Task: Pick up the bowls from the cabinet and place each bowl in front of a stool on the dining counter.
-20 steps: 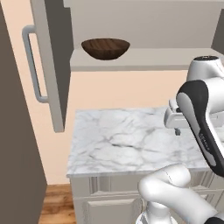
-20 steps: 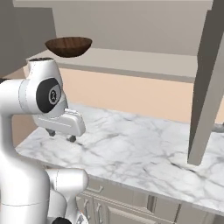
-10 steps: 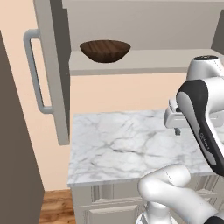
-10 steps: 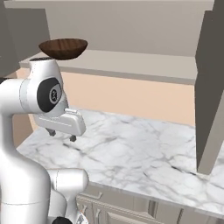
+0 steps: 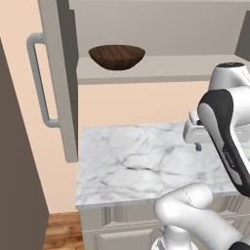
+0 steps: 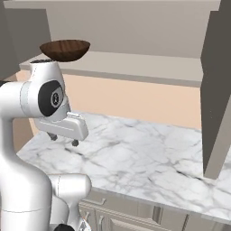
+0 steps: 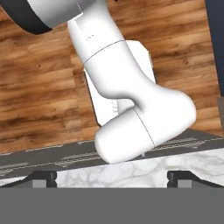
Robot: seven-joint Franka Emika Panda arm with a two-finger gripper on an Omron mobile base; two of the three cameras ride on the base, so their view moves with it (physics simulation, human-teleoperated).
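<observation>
One dark brown wooden bowl sits at the left end of the pale shelf inside the open cabinet. My gripper hangs folded close to the arm, well below and to the right of the bowl, over a marble top. It points down at the floor. In the hand view the gripper has its tips wide apart with nothing between them: open. The stool and the dining counter are out of view.
The left cabinet door, with its grey bar handle, and the right door stand open and jut out. Below is a small marble-topped base cabinet. A tall dark panel stands at the left above the wood floor.
The whole picture has shifted a little, so the camera has moved. The bowl stays on the shelf and the gripper stays open in the same folded pose.
</observation>
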